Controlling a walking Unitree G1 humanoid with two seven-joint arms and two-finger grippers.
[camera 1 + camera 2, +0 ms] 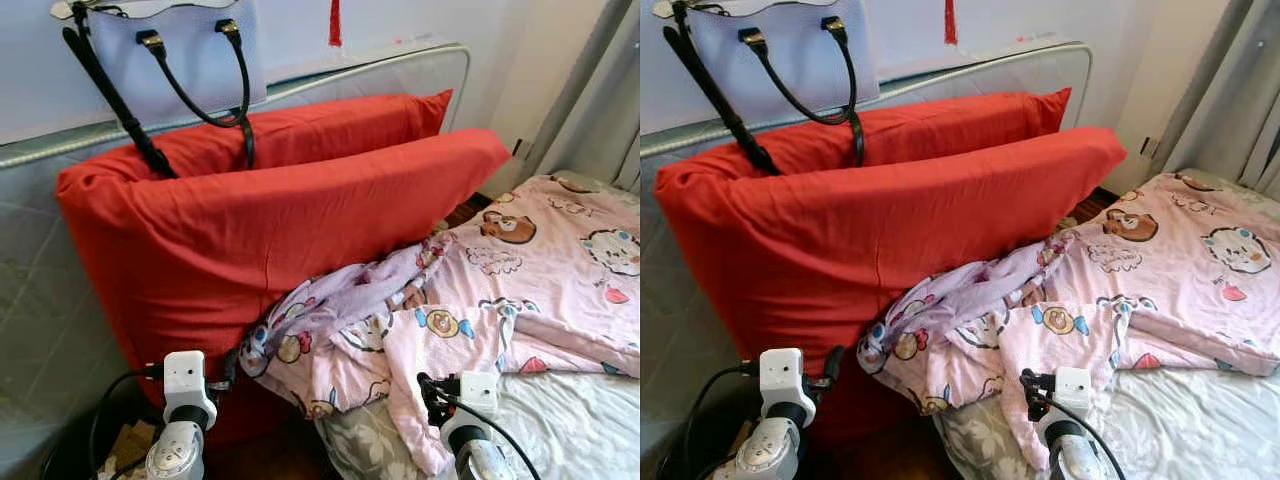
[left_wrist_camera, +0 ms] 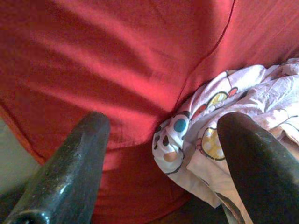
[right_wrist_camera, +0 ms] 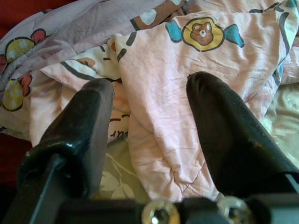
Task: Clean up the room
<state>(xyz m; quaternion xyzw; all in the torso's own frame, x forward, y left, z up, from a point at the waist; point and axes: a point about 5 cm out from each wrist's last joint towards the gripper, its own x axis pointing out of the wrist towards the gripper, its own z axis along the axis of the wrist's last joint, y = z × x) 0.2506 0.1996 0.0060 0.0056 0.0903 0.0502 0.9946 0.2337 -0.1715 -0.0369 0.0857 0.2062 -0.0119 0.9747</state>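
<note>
One big red folded cushion leans upright against the padded headboard (image 1: 400, 70). A pink cartoon-print blanket (image 1: 540, 270) lies crumpled across the bed, its bunched end pressed against the cushion. My left gripper (image 2: 163, 126) is open, low in front of the red cushion (image 2: 117, 60) where the blanket's edge (image 2: 187, 140) meets it. My right gripper (image 3: 149, 84) is open just above a fold of the blanket (image 3: 159, 116), with nothing between its fingers.
A lavender handbag (image 1: 170, 60) with black straps rests on top of the cushion. Grey curtains (image 1: 600, 90) hang at the far right. Pale floral bed sheet (image 1: 570, 420) shows in front of the blanket. A dark floor gap with a cardboard scrap (image 1: 130, 445) lies at the lower left.
</note>
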